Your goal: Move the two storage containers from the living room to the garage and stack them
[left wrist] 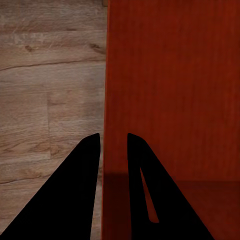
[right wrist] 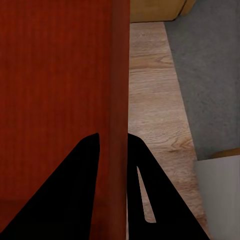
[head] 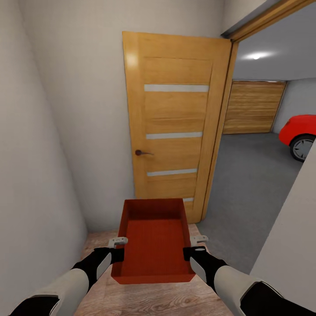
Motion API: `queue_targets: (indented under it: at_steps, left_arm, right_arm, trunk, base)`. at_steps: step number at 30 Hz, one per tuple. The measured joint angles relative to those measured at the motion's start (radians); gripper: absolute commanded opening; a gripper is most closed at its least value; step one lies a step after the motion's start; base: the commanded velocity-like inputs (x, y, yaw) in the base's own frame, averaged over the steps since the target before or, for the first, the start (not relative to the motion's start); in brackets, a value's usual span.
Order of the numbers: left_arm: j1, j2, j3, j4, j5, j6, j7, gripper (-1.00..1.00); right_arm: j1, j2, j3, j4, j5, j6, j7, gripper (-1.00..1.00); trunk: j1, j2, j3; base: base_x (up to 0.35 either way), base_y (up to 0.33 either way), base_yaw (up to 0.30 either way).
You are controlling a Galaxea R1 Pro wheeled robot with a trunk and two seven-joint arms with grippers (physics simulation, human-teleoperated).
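The storage container (head: pixel 153 245) hangs between both hands, left hand (head: pixel 117 241) and right hand (head: pixel 198 239) each pinching a side wall (long axis pointing ahead); the garage (head: pixel 254 175) lies forward-right.

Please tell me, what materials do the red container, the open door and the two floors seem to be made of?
Storage container: probably smooth matte plastic, uniformly orange-red. Door: honey wood with visible grain, pale strips perhaps frosted glass. Near floor: light wood planks, knots showing. Garage floor: dull grey, likely concrete.

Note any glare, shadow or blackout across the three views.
Head view: soft and evenly lit, ceiling light glaring in the garage. Left wrist view: fingers plain black silhouettes, shadow low on the storage container. Right wrist view: fingers equally black.
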Motion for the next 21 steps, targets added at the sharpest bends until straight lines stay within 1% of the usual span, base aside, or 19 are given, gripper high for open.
queue_targets:
  at_steps: [9,12,16,21]
  left_arm:
    - [0.0,-0.001,0.001,0.0,-0.001,0.0,0.0,-1.0]
    - [0.0,-0.001,-0.004,0.0,0.005,0.0,0.003,-1.0]
    - [0.0,-0.001,-0.004,0.001,0.004,-0.001,0.002,-1.0]
    - [0.0,-0.001,-0.004,0.002,0.004,-0.002,0.002,-1.0]
  right_arm:
    - [0.0,0.0,0.0,0.0,0.0,0.0,0.0,-1.0]
    - [0.0,-0.001,0.001,0.0,-0.001,0.0,0.002,-1.0]
    - [0.0,-0.001,0.001,0.0,-0.001,0.0,0.002,-1.0]
    - [0.0,-0.001,0.001,0.0,-0.001,0.0,0.001,-1.0]
  trunk:
    - [0.0,0.0,0.0]
    - [0.0,0.0,0.0]
    - [-0.001,0.0,0.0]
    - [-0.001,0.0,0.0]
  base:
    - [0.013,0.004,0.0]
    - [0.199,0.086,0.0]
    - [0.275,0.144,-0.017]
    - [0.294,0.161,-0.176]
